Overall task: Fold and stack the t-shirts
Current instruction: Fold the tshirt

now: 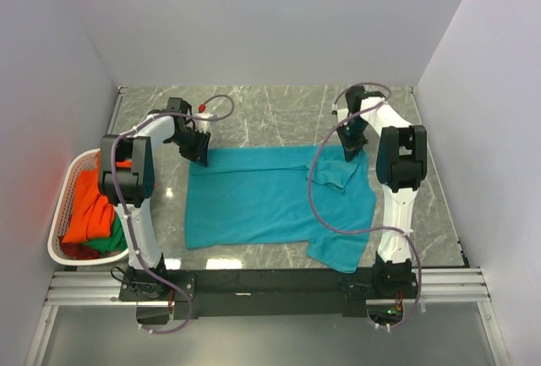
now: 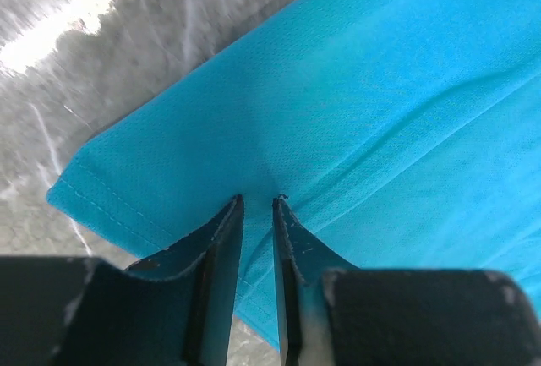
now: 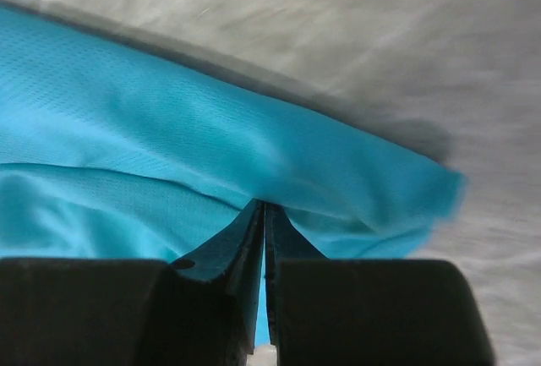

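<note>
The teal t-shirt (image 1: 270,197) lies spread flat on the marble table, one sleeve (image 1: 334,173) folded onto its body. My left gripper (image 1: 201,156) sits at the shirt's far left corner. Its jaws stand a narrow gap apart, tips (image 2: 258,201) down on the flat teal cloth (image 2: 363,87) near the hem. My right gripper (image 1: 351,156) is at the far right edge, shut (image 3: 264,205) on a raised ridge of teal cloth (image 3: 211,138). An orange t-shirt (image 1: 84,214) and a green one (image 1: 110,239) lie bunched in the basket.
A white laundry basket (image 1: 57,235) stands at the table's left edge beside the left arm. The other teal sleeve (image 1: 342,252) reaches toward the near edge by the right arm's base. Grey walls close in the table on three sides.
</note>
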`<action>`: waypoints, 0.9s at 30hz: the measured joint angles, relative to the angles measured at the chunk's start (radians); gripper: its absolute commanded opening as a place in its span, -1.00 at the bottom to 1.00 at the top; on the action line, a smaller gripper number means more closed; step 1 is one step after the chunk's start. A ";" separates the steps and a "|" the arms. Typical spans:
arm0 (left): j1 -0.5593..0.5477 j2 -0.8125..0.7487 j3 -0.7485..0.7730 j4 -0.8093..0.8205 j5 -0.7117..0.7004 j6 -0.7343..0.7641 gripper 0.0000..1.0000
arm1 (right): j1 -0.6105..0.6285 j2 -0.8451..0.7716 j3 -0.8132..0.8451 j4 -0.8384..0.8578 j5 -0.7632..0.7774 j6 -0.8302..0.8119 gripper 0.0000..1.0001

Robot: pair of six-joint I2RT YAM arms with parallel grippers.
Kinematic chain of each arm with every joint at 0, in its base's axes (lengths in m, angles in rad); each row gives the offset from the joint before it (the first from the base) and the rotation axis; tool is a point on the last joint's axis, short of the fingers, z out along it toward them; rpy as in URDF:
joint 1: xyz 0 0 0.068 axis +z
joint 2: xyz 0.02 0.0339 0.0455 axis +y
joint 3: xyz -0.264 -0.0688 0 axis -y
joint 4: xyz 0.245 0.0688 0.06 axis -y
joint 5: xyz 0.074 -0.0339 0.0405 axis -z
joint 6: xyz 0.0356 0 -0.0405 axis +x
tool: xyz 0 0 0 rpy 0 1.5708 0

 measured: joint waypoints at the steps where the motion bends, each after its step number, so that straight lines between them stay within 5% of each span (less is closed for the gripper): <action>1: 0.000 0.008 0.011 -0.003 0.000 -0.008 -0.44 | 0.001 0.005 0.015 0.002 0.027 0.000 -0.85; 15: -0.002 0.295 0.483 -0.032 -0.010 -0.084 -0.34 | -0.007 0.162 0.314 0.155 0.269 0.019 -0.79; 24: 0.018 0.112 0.249 0.020 -0.015 -0.078 -0.29 | -0.019 -0.055 0.227 0.150 0.131 -0.006 -0.68; 27: 0.017 -0.007 0.132 0.032 0.023 -0.051 -0.28 | -0.018 -0.193 0.090 0.120 0.038 -0.021 -0.45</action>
